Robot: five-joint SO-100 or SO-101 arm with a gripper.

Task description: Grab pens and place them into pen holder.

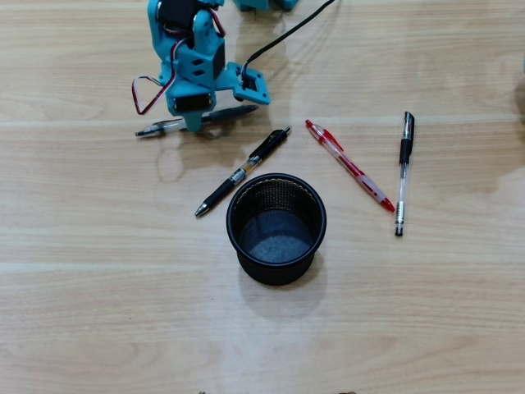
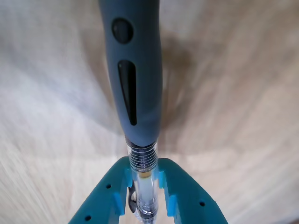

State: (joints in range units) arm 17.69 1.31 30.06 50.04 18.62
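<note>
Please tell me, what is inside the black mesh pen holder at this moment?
In the overhead view the pen holder shows only its own bare floor; no pen is inside. Its near inner wall is hidden by the rim. The black pen, red pen and clear pen lie outside on the table.

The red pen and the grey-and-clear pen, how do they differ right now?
The red pen lies free on the table, slanting in the overhead view; the grey-and-clear pen lies nearly level under the arm. The red pen is touched by nothing, while the tool sits with a finger on each side of the grey-and-clear pen's clear barrel. Both are slim and outside the pen holder.
</note>
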